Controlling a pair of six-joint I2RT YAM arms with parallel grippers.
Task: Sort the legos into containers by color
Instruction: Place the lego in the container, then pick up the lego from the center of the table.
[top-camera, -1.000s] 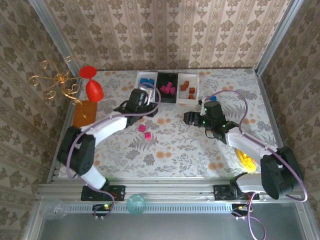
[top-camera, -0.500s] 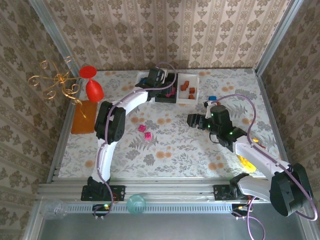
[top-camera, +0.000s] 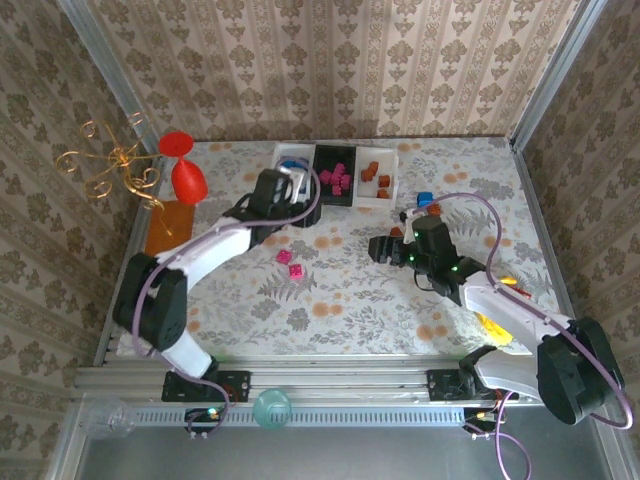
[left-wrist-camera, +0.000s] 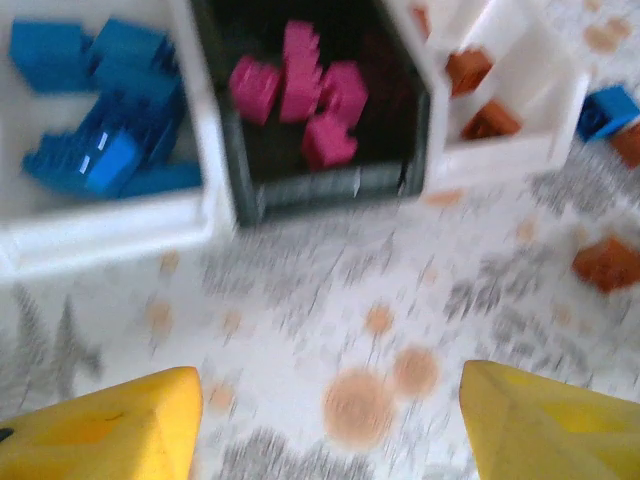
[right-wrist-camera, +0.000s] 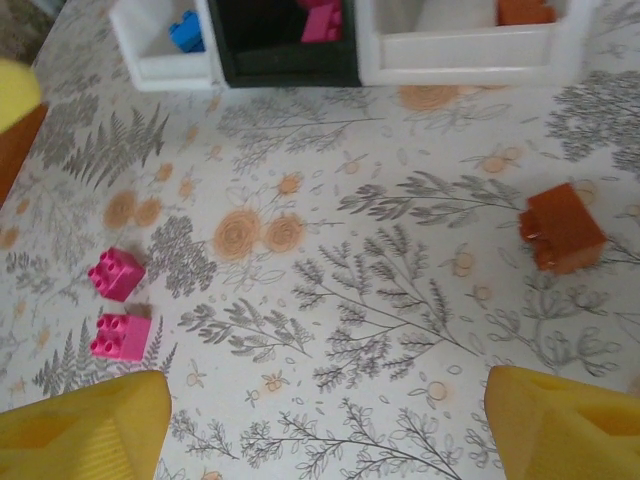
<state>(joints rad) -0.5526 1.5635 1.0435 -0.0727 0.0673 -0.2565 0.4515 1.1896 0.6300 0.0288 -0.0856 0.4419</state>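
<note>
Both my jaws stand wide apart with nothing between them. My left gripper (left-wrist-camera: 325, 400) hangs before the three bins, which run across the top of its wrist view. The left white bin (left-wrist-camera: 110, 225) holds a blurred heap of blue bricks (left-wrist-camera: 100, 140) that I cannot count. The black bin (left-wrist-camera: 320, 190) in the middle holds five magenta bricks (left-wrist-camera: 300, 85). In the right white bin (left-wrist-camera: 500, 155) I can make out two orange-brown bricks (left-wrist-camera: 470, 72) clearly. Along the right edge of that view lie one loose blue brick (left-wrist-camera: 608, 108) and two loose orange-brown bricks (left-wrist-camera: 610, 262). My right gripper (right-wrist-camera: 328, 400) hovers over the flowered table (right-wrist-camera: 330, 300). Two loose magenta bricks (right-wrist-camera: 116, 273) sit just beside each other at the lower left of its view, well apart from one of the loose orange-brown bricks at the right.
</note>
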